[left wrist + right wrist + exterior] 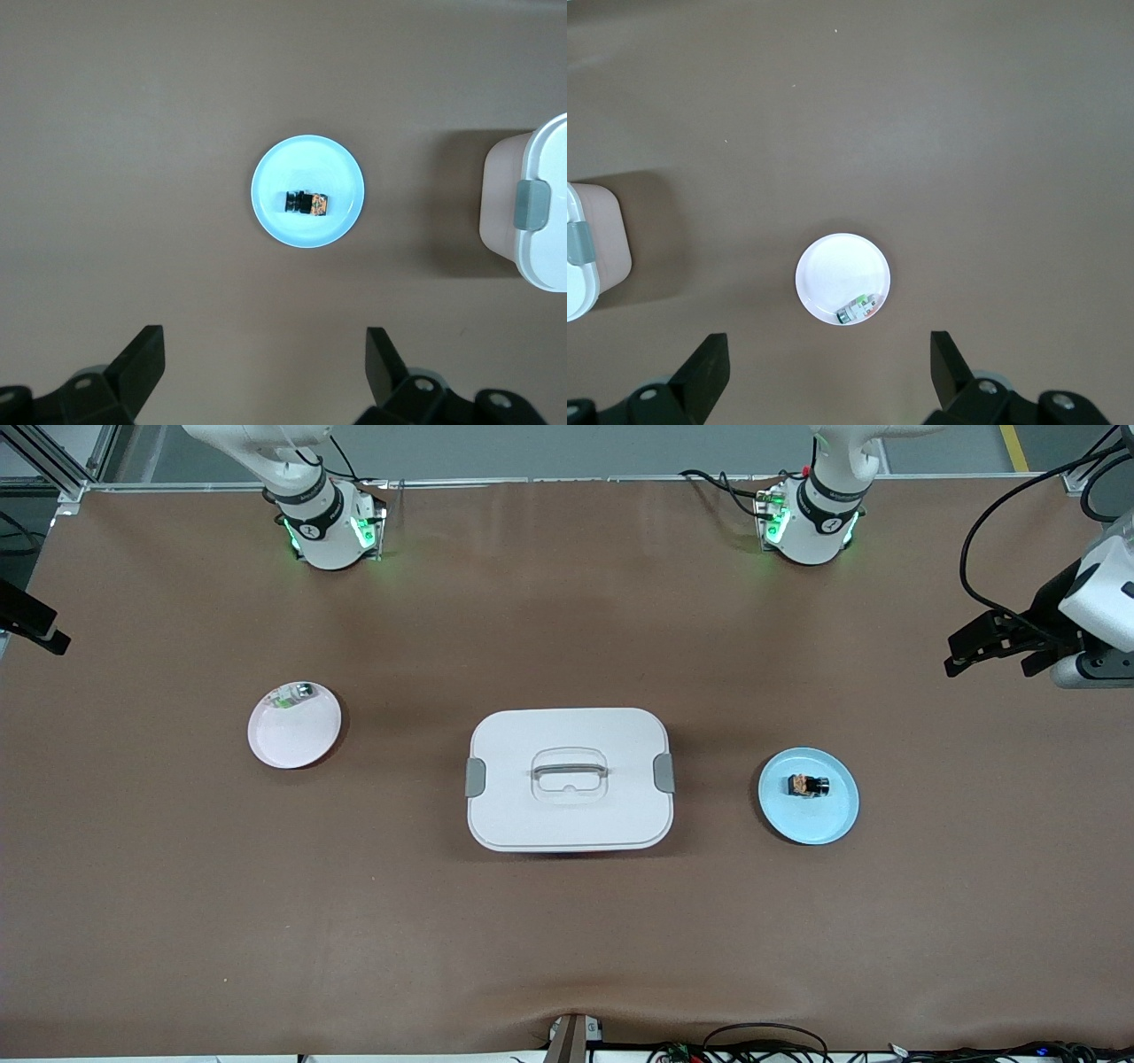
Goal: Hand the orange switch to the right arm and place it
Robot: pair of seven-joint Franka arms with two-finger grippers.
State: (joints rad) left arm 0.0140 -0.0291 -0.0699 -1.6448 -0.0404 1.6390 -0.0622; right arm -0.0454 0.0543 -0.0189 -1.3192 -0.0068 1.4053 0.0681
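Nearest the front camera, the orange switch (806, 785) sits on the blue plate (828, 819), toward the left arm's end of the bench (567, 939). Beside it, the white lidded box (569, 779). Farther off, the pink plate (288, 740). Left gripper (266, 367) and right gripper (830, 367) hang high, jaws spread, empty.

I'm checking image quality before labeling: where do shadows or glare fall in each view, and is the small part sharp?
Front view: even light, the white box throws a soft shadow along its near edge, green glow at the bases. Left wrist view: the orange switch on the blue plate is fairly sharp; the left gripper fingers look dark. Right wrist view: the pink plate looks washed out.
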